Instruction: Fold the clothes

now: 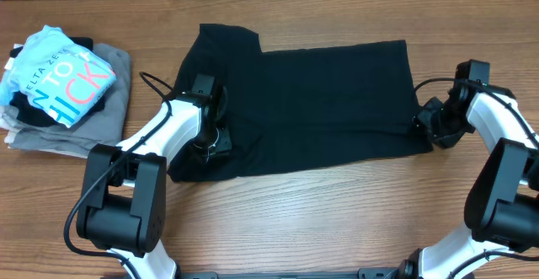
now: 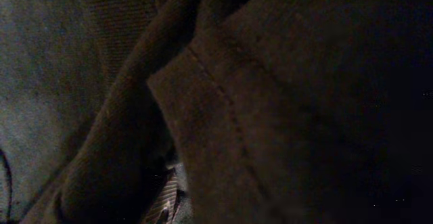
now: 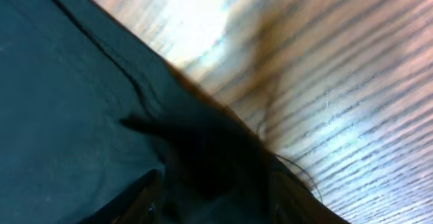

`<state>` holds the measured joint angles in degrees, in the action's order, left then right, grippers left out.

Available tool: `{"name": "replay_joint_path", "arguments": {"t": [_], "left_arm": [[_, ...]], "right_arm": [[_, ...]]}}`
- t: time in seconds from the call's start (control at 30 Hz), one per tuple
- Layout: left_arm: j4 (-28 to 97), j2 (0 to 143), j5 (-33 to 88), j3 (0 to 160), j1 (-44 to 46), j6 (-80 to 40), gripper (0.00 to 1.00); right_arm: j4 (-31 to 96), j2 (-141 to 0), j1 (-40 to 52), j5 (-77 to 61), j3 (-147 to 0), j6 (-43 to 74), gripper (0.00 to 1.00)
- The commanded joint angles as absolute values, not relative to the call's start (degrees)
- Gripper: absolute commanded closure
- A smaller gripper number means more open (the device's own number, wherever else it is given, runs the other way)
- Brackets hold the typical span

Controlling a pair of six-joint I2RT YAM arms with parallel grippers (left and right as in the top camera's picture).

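A black garment point(image 1: 320, 102) lies spread flat across the middle of the wooden table point(image 1: 337, 220), with one corner jutting out at its upper left. The left gripper point(image 1: 210, 136) is down on the garment's left part, close to the lower-left corner, where the cloth is a little rumpled. Its wrist camera is filled with dark fabric and a stitched hem point(image 2: 223, 95) seen very close, so I cannot tell how far its fingers are spread or whether they have cloth between them. The right gripper point(image 1: 428, 126) sits at the garment's right edge, near the lower-right corner. Its wrist view (blurred) shows the black edge point(image 3: 67, 116) lying on bare wood point(image 3: 352, 82), and here too the grip cannot be made out. At the far left of the table, well apart from the garment, is a stack of clothes: a light blue printed T-shirt point(image 1: 59, 77) on top of a gray piece point(image 1: 105, 119).
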<state>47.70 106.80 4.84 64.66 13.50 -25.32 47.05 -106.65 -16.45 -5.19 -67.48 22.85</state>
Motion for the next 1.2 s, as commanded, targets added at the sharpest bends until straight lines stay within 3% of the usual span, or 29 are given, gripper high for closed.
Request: {"name": "replay_joint_path", "arguments": {"t": [0.0, 0.1, 0.2, 0.5, 0.67, 0.77, 0.8, 0.83, 0.87, 0.9, 0.93, 1.17], "left_arm": [[48.7, 107.5, 3.4, 64.8, 13.5, -24.9, 0.58], [50.3, 107.5, 2.4, 64.8, 13.5, -24.8, 0.58], [52.1, 107.5, 2.3, 64.8, 13.5, -24.8, 0.57], [58.7, 107.4, 2.3, 64.8, 13.6, -22.0, 0.55], [55.8, 103.9, 2.4, 65.1, 13.5, -20.8, 0.57], [54.2, 99.0, 2.3, 68.0, 13.5, -20.2, 0.56], [53.4, 97.3, 2.3, 69.7, 13.5, -19.0, 0.53], [52.3, 96.3, 2.3, 70.8, 13.5, -18.1, 0.4], [50.1, 95.2, 2.3, 72.4, 13.5, -16.4, 0.13], [47.5, 94.7, 2.3, 73.9, 13.5, -15.1, 0.04], [45.8, 94.7, 2.4, 74.9, 13.4, -14.2, 0.0], [34.4, 104.9, 11.5, 85.8, 5.5, -10.4, 0.0]], "right_arm": [[45.5, -105.6, -15.7, -5.7, -63.7, 22.0, 0.47], [46.0, -105.6, -15.7, -5.6, -61.6, 22.0, 0.48], [50.5, -105.6, -16.4, -1.6, -61.5, 24.3, 0.57], [57.7, -104.7, -20.9, 1.4, -61.5, 25.7, 0.57], [57.2, -100.7, -20.6, 0.4, -61.6, 25.4, 0.56], [56.9, -95.8, -20.6, -2.7, -63.1, 25.1, 0.46], [55.9, -93.3, -20.6, -5.0, -64.2, 25.0, 0.31], [54.7, -92.1, -20.6, -6.9, -64.9, 23.7, 0.25], [53.4, -91.4, -20.6, -9.1, -65.3, 22.0, 0.21], [51.2, -90.6, -20.6, -12.7, -65.8, 19.3, 0.19], [50.1, -90.4, -20.6, -14.5, -66.2, 18.3, 0.18], [45.8, -90.4, -19.8, -17.3, -66.7, 16.1, 0.14]]}}
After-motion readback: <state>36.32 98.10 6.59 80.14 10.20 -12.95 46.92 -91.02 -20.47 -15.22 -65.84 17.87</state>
